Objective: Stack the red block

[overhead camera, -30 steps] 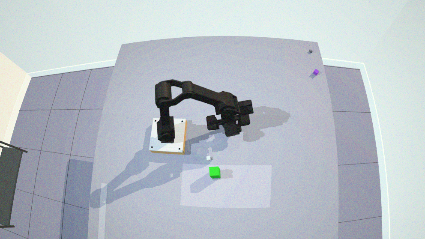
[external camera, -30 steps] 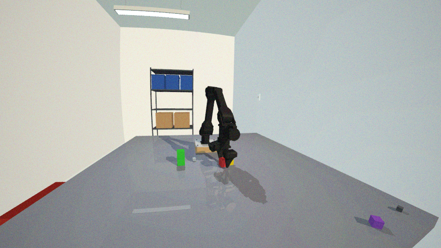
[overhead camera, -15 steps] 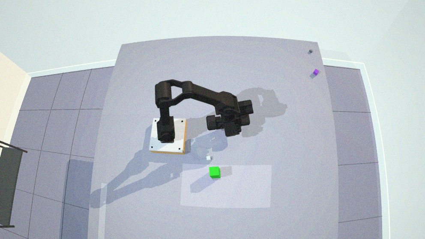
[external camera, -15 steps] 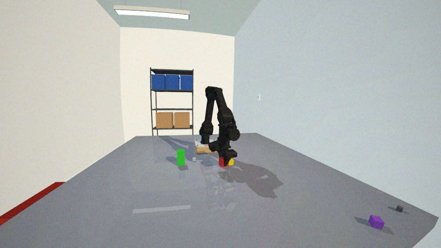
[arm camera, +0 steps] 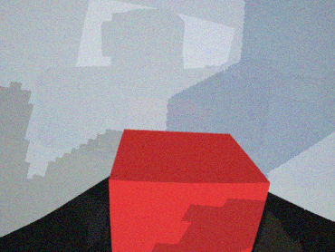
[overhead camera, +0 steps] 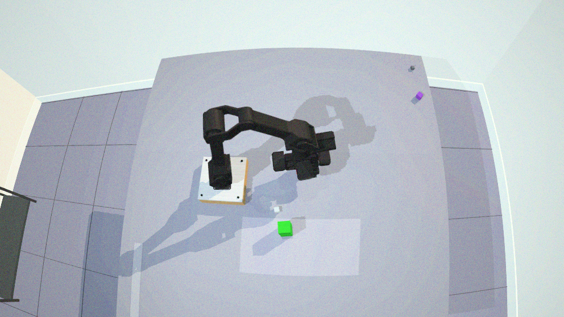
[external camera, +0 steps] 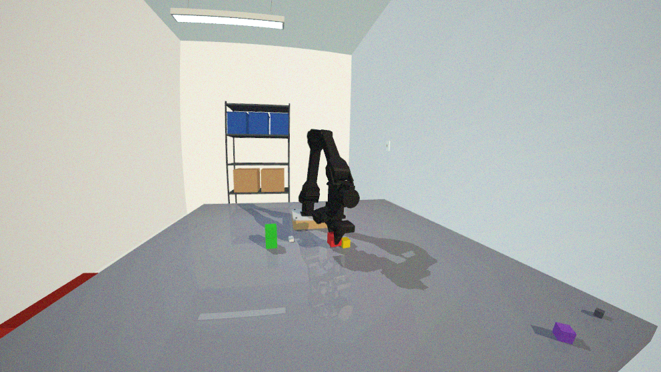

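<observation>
Black gripper (external camera: 336,235) low over the red block (external camera: 331,239), seemingly clamped, yellow block (external camera: 345,243) just right, green tower (external camera: 271,235) left.

No text, label, brand, number or sign can be read on anything here.

I see my arm (overhead camera: 260,122) all matte black, blocky links and round joints, bolted onto a white, tan-edged base plate (overhead camera: 224,192).
</observation>
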{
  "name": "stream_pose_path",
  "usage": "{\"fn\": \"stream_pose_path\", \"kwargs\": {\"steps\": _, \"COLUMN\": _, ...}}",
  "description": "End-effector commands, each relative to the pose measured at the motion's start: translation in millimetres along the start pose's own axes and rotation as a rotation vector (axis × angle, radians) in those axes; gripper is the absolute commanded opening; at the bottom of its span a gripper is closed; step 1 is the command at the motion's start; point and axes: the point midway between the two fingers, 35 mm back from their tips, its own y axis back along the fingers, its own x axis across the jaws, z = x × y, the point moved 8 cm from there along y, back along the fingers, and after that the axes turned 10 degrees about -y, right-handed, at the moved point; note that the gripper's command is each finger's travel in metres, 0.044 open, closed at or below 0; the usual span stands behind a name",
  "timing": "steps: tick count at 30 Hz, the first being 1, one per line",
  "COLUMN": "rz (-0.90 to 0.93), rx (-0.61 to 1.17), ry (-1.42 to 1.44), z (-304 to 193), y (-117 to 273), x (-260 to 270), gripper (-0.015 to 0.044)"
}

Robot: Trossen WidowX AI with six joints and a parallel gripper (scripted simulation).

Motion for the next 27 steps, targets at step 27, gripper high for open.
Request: {"fn": "stream_pose_path", "kwargs": {"steps": 27, "rz": 0.024, "rx": 0.007, "ry": 0.002, "z": 7.7, "y": 104.4, "x": 2.0, "gripper": 0.0}}
